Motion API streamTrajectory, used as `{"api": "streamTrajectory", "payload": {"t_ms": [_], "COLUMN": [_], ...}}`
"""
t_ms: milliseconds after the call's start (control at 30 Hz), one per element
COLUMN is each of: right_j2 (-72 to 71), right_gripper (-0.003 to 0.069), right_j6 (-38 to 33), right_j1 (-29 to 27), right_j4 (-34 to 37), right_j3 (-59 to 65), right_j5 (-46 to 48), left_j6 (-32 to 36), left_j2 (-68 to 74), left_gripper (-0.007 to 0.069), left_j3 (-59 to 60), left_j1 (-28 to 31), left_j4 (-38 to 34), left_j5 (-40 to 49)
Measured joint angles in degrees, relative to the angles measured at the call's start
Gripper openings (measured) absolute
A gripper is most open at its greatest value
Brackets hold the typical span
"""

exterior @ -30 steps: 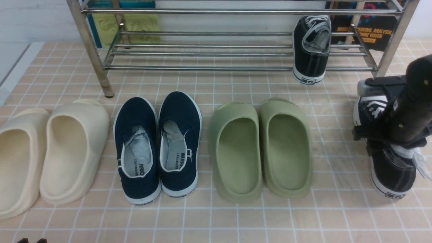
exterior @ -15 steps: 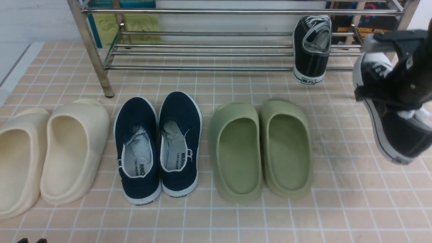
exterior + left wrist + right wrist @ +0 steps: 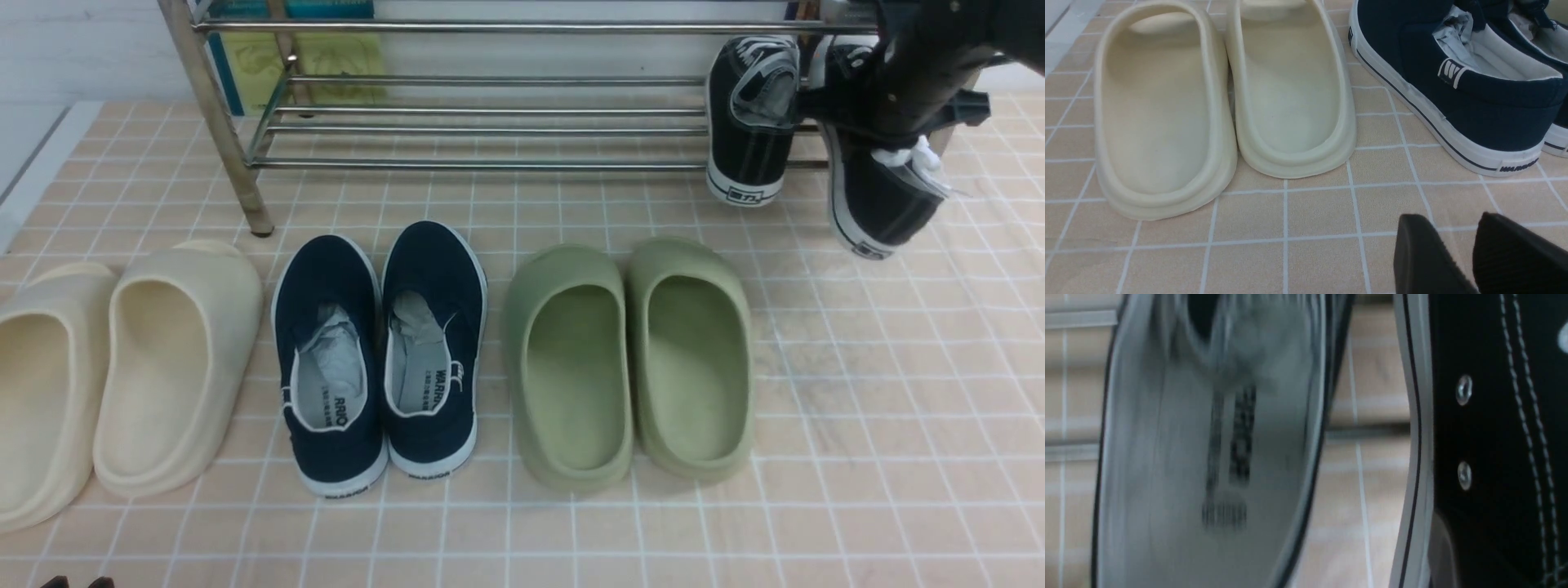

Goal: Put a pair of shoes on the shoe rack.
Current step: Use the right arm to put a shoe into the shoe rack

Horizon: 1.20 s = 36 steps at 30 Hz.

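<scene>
The shoe rack (image 3: 490, 164) of silver tubes stands at the far edge of the tiled floor. One black sneaker (image 3: 752, 122) rests on its lower shelf at the right, heel toward me. My right gripper (image 3: 890, 122) is shut on the other black sneaker (image 3: 878, 192) and holds it in the air, tilted, heel down, just right of the first one at the rack's front. The right wrist view shows the held sneaker's black side (image 3: 1494, 437) and the shelved sneaker's grey insole (image 3: 1208, 457), blurred. My left gripper (image 3: 1453, 245) is low at the near left, jaws slightly apart, empty.
On the floor, left to right: cream slides (image 3: 122, 367), navy slip-ons (image 3: 380, 351), green slides (image 3: 629, 359). The cream slides (image 3: 1224, 102) and a navy slip-on (image 3: 1453, 94) lie just ahead of my left gripper. Books stand behind the rack (image 3: 326, 57).
My right gripper has lifted the black sneaker off the floor at the right and carried it away from me and leftward, up to the rack beside the other sneaker. The left arm is still.
</scene>
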Motion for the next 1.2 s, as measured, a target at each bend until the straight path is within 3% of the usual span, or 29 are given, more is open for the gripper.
{"api": "streamTrajectory", "payload": {"t_ms": [167,300,700,900,1067,1200], "right_j2": [9.48,12.23,12.61,11.42,11.02,10.77], "right_gripper": [0.0022,0.0024,0.0024,0.0025,0.0031,0.008], "right_j6": [-0.27,-4.28,-12.89,-22.21,-24.07,-24.25], "right_j1": [0.06,-0.27,-1.13,-1.13,-1.13,-1.68], "right_j4": [1.51,5.89,8.36,9.02,9.24,10.03], "right_j3": [-15.19,-19.73,-20.61,-20.61,-20.61,-18.72], "right_j5": [4.18,5.17,5.97,8.45,8.35,4.65], "left_j6": [0.0,0.0,0.0,0.0,0.0,0.0], "left_j2": [0.0,0.0,0.0,0.0,0.0,0.0], "left_gripper": [0.024,0.024,0.024,0.024,0.024,0.024], "left_j3": [0.0,0.0,0.0,0.0,0.0,0.0], "left_j1": [0.0,0.0,0.0,0.0,0.0,0.0], "left_j4": [0.0,0.0,0.0,0.0,0.0,0.0], "left_j5": [0.0,0.0,0.0,0.0,0.0,0.0]}}
